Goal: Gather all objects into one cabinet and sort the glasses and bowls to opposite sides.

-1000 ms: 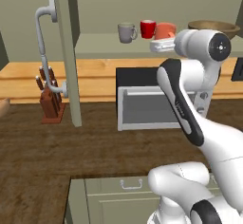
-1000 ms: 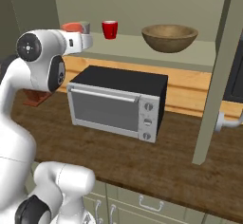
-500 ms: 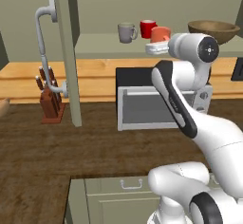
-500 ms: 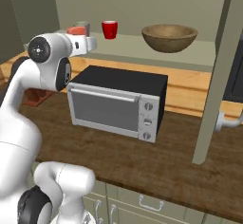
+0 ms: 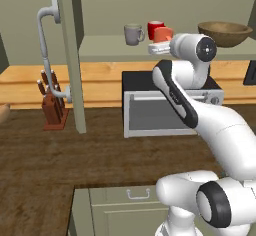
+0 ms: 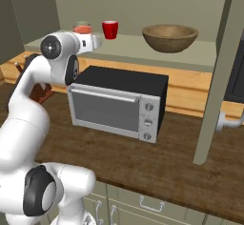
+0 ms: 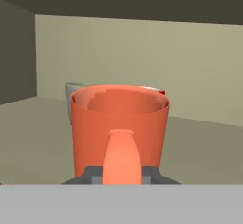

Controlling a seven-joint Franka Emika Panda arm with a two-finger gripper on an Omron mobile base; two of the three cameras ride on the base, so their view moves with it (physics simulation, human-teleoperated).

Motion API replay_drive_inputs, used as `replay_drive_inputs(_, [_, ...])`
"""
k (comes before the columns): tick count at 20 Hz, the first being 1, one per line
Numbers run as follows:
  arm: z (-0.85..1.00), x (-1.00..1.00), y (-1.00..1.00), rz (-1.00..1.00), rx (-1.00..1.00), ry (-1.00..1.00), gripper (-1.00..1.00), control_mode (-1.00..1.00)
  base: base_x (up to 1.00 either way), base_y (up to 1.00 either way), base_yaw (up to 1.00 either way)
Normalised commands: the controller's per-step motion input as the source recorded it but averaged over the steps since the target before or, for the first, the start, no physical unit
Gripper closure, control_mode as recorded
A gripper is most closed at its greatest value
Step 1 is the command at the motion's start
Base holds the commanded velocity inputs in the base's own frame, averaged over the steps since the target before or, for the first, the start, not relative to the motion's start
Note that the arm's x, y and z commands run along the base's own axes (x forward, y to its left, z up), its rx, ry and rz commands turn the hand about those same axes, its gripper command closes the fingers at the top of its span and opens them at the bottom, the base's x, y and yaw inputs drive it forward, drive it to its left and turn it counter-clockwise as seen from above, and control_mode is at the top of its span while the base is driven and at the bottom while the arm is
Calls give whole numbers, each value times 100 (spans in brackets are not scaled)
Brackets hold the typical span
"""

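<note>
**Coral-orange mug held by its handle at the cabinet shelf**

The gripper (image 7: 121, 179) is clenched on the handle of the coral-orange mug (image 7: 120, 126), the handle rising straight up between the finger tips in the hand view. In the left base view the mug (image 5: 164, 33) sits just in front of the red mug (image 5: 154, 28), with the grey mug (image 5: 133, 34) a little to the red mug's left and the wooden bowl (image 5: 225, 33) well apart to its right. Whether the orange mug's base touches the shelf cannot be told.

The mug looks rigid, light and smooth-walled, likely brittle if knocked. A grip on the thin handle alone lets the body swing or twist, so it probably wants a slow, level set-down.

The cabinet shelf (image 6: 128, 50) is flat, bare and pale olive, with open room between the red mug and the bowl. The cabinet door (image 5: 70, 55) stands open far left of the red mug; a microwave (image 6: 116, 104) sits on the counter below it.
</note>
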Motion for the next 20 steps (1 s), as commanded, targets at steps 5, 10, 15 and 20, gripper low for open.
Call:
replay_drive_inputs(5, [-17,48,0,0,0,1,100,-100,0,0,0])
replay_drive_inputs(10, [-13,49,0,0,0,0,100,-100,0,0,0])
replay_drive_inputs(15, [-11,53,0,0,0,0,100,-100,0,0,0])
replay_drive_inputs(20, [-14,53,0,0,0,2,100,-100,0,0,0])
